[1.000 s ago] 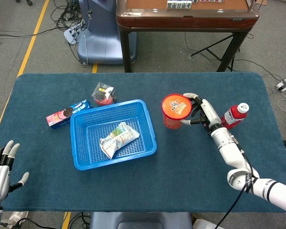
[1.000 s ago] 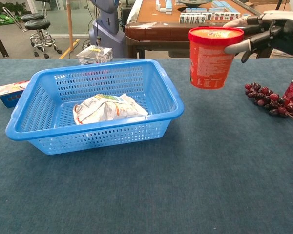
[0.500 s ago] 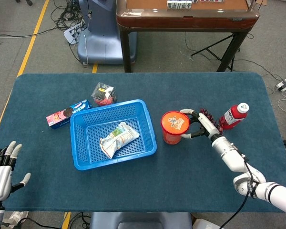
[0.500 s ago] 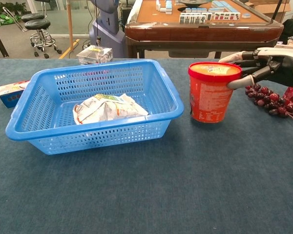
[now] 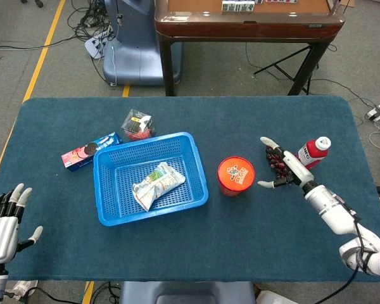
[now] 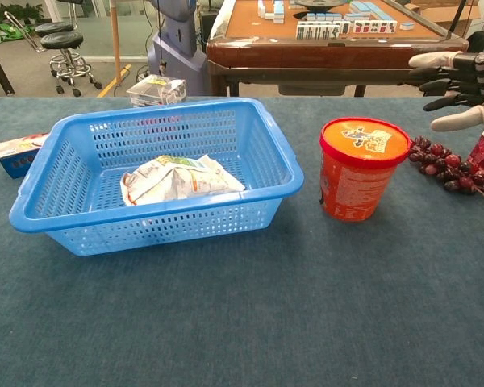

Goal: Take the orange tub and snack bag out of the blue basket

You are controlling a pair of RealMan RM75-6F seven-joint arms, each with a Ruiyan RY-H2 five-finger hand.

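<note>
1. Head view: the blue basket (image 5: 149, 178), left of centre, holds the snack bag (image 5: 157, 183); the orange tub (image 5: 235, 175) stands upright on the table just right of it. The right hand (image 5: 284, 171), fingers spread and grasping nothing, hangs over grapes (image 5: 277, 163) beside a red bottle (image 5: 313, 152). The left hand (image 5: 5, 218) lies released at lower left.
2. Chest view: a cookie box (image 6: 16, 153) sits at the left edge and a clear box (image 6: 156, 89) behind the basket.

Orange tub (image 6: 361, 169) lowered from mid-air onto table (image 6: 242, 322), now standing upright just right of blue basket (image 6: 278, 173). Released by right hand (image 6: 460, 79), fingers spread, drawn back to the right and clear of tub, above grapes (image 6: 448, 165).
</note>
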